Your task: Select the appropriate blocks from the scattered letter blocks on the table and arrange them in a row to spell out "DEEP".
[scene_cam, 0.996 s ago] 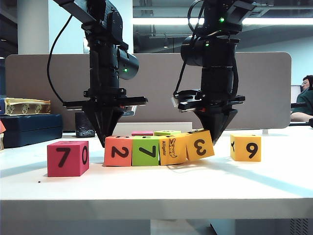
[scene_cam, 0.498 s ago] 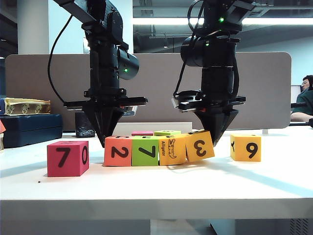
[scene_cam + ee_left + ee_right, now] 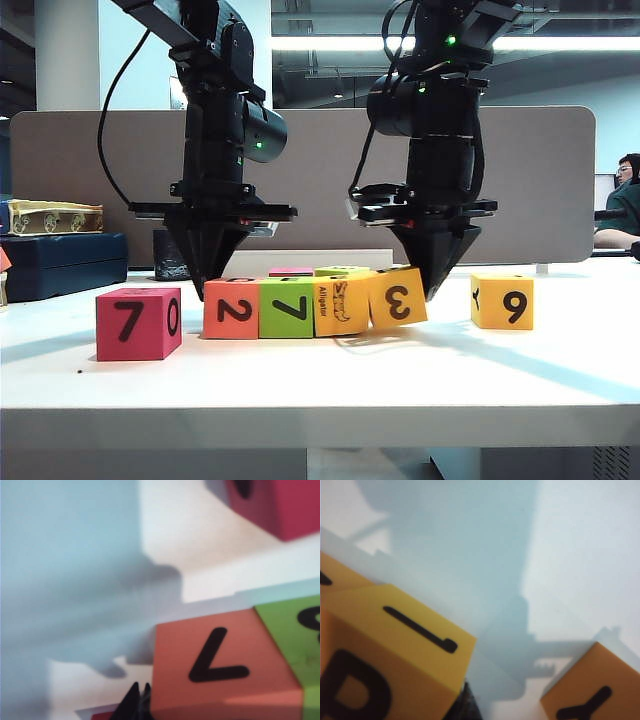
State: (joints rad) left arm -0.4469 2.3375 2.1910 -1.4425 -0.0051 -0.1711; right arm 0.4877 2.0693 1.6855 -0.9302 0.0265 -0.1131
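Row of four blocks on the table (image 3: 300, 390) between both arms; left gripper (image 3: 207, 285), closed and empty, at the orange "2" block (image 3: 231, 309); right gripper (image 3: 432, 285), state unclear, at the tilted "3" block (image 3: 397, 297), which lies inward

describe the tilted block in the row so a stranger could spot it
On the white table, four cubes sit in a touching row between the two black grippers. It's the yellow-orange "3" cube at the row's right end, beside the right gripper: the only one tipped.
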